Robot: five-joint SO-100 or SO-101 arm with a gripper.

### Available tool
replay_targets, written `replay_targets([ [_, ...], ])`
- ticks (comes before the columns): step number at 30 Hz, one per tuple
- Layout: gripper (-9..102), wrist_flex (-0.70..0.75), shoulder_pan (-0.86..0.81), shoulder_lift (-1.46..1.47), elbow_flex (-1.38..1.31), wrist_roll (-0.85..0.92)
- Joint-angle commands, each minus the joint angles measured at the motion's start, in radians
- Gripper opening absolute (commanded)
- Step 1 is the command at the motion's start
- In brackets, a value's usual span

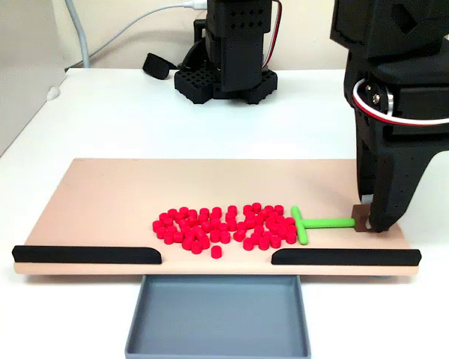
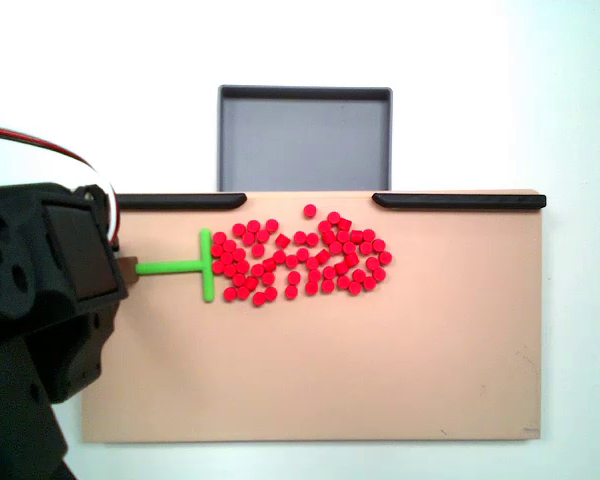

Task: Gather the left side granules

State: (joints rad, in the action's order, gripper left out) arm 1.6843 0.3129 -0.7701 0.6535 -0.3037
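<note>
Gripping the green rake's (image 1: 314, 222) handle end in the gripper (image 1: 368, 223) at frame right, I keep its crossbar against the granules (image 1: 224, 226) mid-board, opposite the rail gap above the tray (image 1: 218, 315).

White table (image 1: 135, 112) under even light, pale wall (image 1: 135, 22) behind, grey cable (image 1: 78, 34) trailing down.

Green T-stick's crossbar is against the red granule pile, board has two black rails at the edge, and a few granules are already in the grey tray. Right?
Not quite: the grey tray holds no granules; both fixed views show it bare. All the red granules lie on the board. The rest holds: the green T-stick has its crossbar against the pile, and two black rails sit at the tray-side edge.
</note>
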Motion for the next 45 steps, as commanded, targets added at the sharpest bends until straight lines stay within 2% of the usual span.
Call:
replay_targets([
  [1, 0, -0.003, -0.015, -0.005, -0.026, 0.002],
  [45, 0, 0.005, -0.081, -0.034, 0.025, 0.046],
])
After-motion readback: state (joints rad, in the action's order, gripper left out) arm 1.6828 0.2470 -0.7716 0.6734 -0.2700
